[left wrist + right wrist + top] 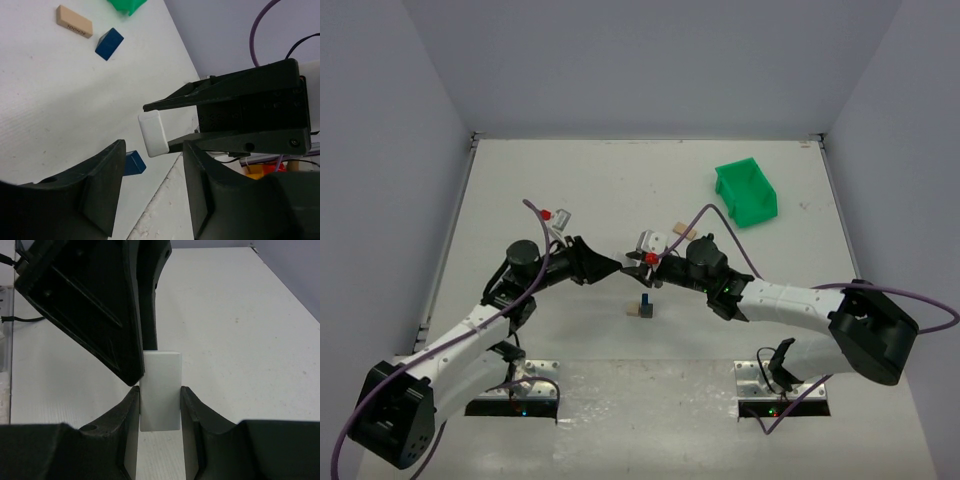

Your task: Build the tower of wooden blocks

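Wood block tower (644, 306) stands low at mid-table (570, 190), just on the near side of the two meeting arms.
Above it the right end effector (160, 390) pinches a pale plank (161, 367) by one end. The left end effector (153, 145) faces it, fingers spread either side of the plank's free end, and both arms are bent inward. A tan block (682, 231) lies beyond the right wrist, and a green bin (747, 192) sits far right.

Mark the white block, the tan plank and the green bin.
white block (160, 390): right wrist view, its front face.
tan plank (74, 21): left wrist view, its top face.
green bin (758, 207): top external view, its outer wall.
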{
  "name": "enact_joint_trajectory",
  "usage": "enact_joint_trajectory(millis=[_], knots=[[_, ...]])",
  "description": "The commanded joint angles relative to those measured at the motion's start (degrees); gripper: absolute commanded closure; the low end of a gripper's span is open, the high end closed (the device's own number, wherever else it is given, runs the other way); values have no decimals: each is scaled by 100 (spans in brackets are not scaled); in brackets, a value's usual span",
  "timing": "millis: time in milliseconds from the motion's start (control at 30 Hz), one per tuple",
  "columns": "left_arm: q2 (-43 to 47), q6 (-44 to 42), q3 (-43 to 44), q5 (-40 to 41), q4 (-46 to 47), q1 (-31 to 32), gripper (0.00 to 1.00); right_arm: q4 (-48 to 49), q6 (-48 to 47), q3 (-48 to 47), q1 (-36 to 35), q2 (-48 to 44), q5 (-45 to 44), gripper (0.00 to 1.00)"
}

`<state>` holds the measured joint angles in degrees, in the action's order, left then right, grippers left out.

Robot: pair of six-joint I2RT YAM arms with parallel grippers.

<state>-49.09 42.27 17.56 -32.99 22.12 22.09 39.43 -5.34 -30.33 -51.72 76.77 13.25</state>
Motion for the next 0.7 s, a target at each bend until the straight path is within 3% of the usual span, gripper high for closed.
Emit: enact_joint_trajectory(millis=[0,133,300,500,667], knots=[[-127,-73,256,194,366,217,63,442,9,24,31,-136,175,99],[-92,-86,281,446,315,338,70,434,-16,53,24,-152,152,98],[-7,-133,355,580,116,375,65,413,-48,108,31,-182,146,98],[58,-166,406,795,-60,375,67,311,-90,132,31,-216,204,98],[-18,-194,448,772,-99,410,82,311,-116,137,31,-238,149,98]])
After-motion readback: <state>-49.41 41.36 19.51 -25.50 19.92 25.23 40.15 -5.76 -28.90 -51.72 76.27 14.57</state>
